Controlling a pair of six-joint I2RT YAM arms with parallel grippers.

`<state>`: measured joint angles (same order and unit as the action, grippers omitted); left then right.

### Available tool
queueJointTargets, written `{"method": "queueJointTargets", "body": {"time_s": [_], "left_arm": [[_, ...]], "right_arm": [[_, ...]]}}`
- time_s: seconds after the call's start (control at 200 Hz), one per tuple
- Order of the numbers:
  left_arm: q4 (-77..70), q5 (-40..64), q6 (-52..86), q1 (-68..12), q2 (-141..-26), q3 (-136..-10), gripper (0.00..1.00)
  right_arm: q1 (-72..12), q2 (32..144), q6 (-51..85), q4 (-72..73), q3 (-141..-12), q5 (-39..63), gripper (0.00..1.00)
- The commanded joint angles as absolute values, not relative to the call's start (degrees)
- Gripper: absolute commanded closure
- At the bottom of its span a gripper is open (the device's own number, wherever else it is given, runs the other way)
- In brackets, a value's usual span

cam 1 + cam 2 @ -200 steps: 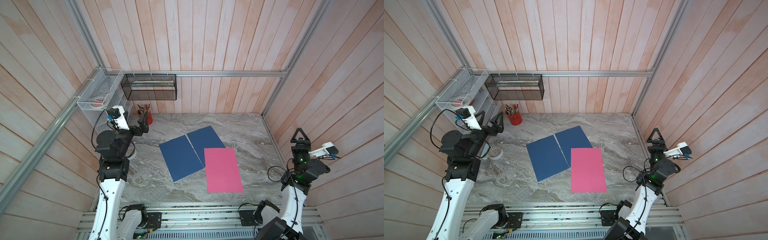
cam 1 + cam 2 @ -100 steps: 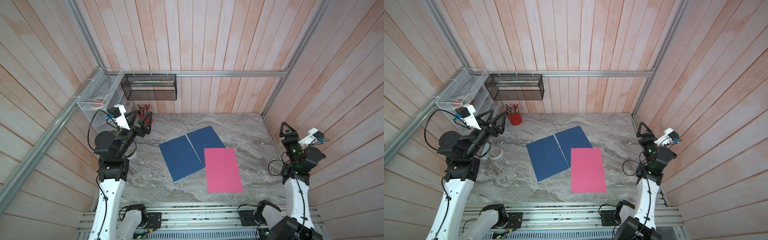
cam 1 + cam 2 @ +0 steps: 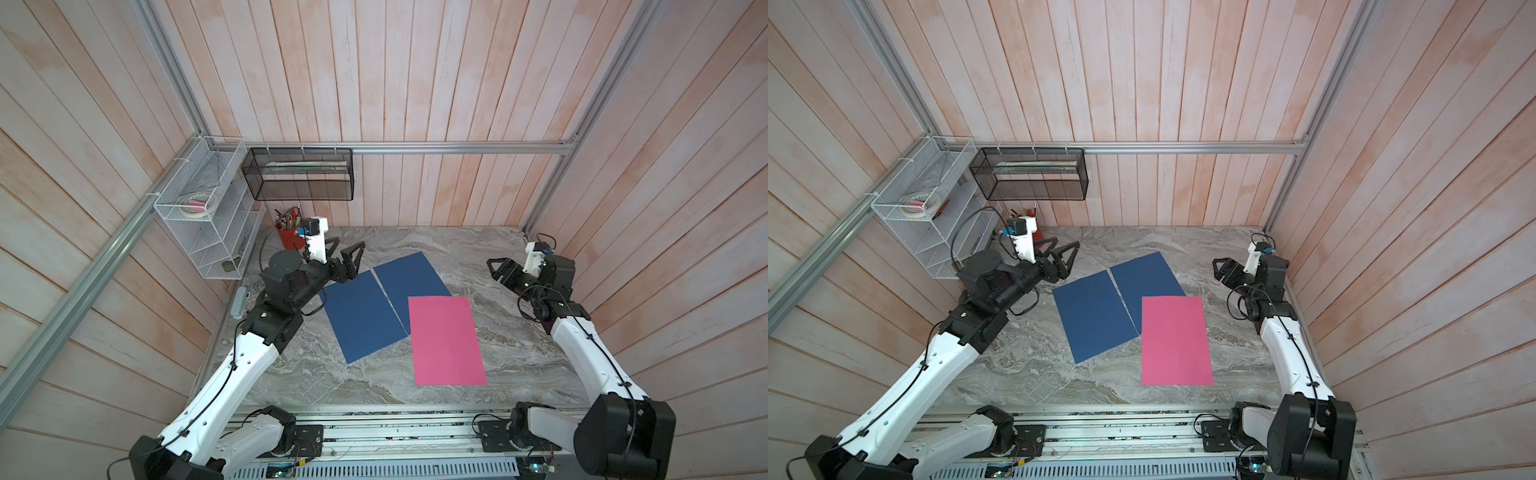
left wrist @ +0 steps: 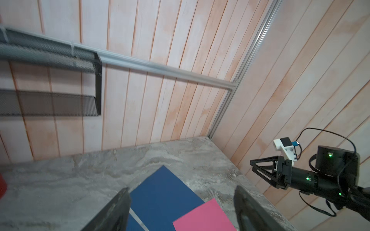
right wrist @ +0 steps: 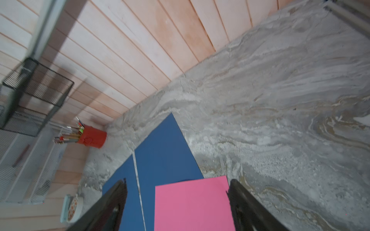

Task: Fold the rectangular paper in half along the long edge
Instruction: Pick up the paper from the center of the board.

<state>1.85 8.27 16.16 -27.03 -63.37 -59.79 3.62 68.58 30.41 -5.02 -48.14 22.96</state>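
Folding is not yet begun; every sheet lies flat, uncreased. My left claw [image 3: 345,250] hangs over the grey marbled tabletop [image 3: 519,332], jaws apart and empty, near a corner of the left dark blue paper rectangle [image 3: 361,316]. The second dark blue paper rectangle [image 3: 409,276] lies just beside it. The pink rectangular paper sheet [image 3: 446,340], probably mine to fold, overlaps that one's corner. My right claw [image 3: 498,270] is spread too, holding nothing, apart from the pink sheet. Gripping, folding and creasing all remain.
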Motion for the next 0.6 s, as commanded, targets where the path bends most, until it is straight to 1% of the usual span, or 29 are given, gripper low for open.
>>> {"method": "queueJointTargets", "body": {"time_s": [0.0,0.1,0.135,0.21,0.31,0.385,0.48,0.53,0.595], "left_arm": [[6.5,2.0,16.0,-32.2,-67.4,-59.6,0.27],[4.1,4.8,19.2,-35.5,-70.9,-57.3,0.38],[2.9,5.9,20.6,-36.1,-71.8,-56.4,0.4],[-0.1,8.9,23.6,-36.7,-73.4,-54.5,0.5],[-3.7,13.4,26.8,-37.0,-75.5,-52.8,0.57],[-4.5,15.3,27.8,-37.7,-77.9,-52.9,0.64],[-4.0,16.4,28.1,-38.8,-81.8,-54.2,0.78],[-4.0,17.5,28.8,-39.0,-84.0,-54.9,0.87],[-5.1,20.0,30.1,-39.0,-86.8,-55.2,0.96]], "right_arm": [[2.6,69.0,26.6,-11.6,-46.0,21.9,0.23],[2.6,69.1,26.5,-12.2,-42.9,22.2,0.24],[2.5,69.4,26.5,-12.4,-41.9,22.2,0.24],[2.5,70.1,26.9,-12.5,-40.1,22.3,0.25],[2.0,71.5,27.0,-11.7,-37.8,23.1,0.27],[1.6,72.6,27.2,-10.9,-36.4,23.1,0.28],[1.4,74.1,27.5,-8.8,-34.4,23.3,0.28],[1.4,75.2,27.6,-7.9,-33.6,23.5,0.29],[1.3,76.7,27.7,-6.7,-32.7,23.7,0.3]]}}
